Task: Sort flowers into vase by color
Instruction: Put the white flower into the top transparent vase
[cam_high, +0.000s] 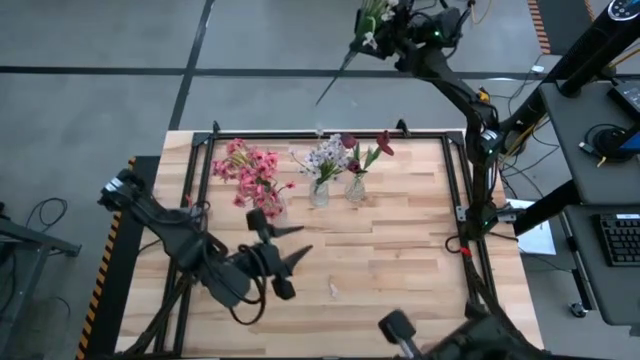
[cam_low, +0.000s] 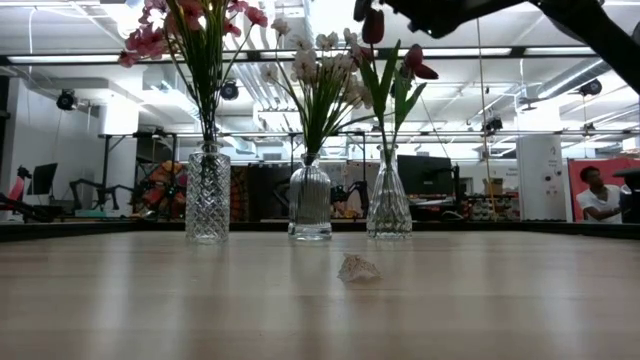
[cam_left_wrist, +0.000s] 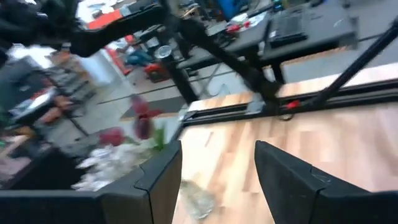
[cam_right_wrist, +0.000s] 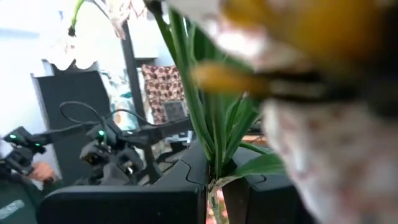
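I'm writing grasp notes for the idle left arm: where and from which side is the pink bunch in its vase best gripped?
Judging from the high view, grip the pink flowers on the bare green stalks just above the cut-glass vase, coming level from the left gripper side. The stalks stand upright and bundled; the blossoms spread wide and would crush.

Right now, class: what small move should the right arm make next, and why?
Probably carry its flower back over the table toward the middle vase. The right gripper holds a white-bloomed stem beyond the table's far edge, and that vase holds the white flowers.
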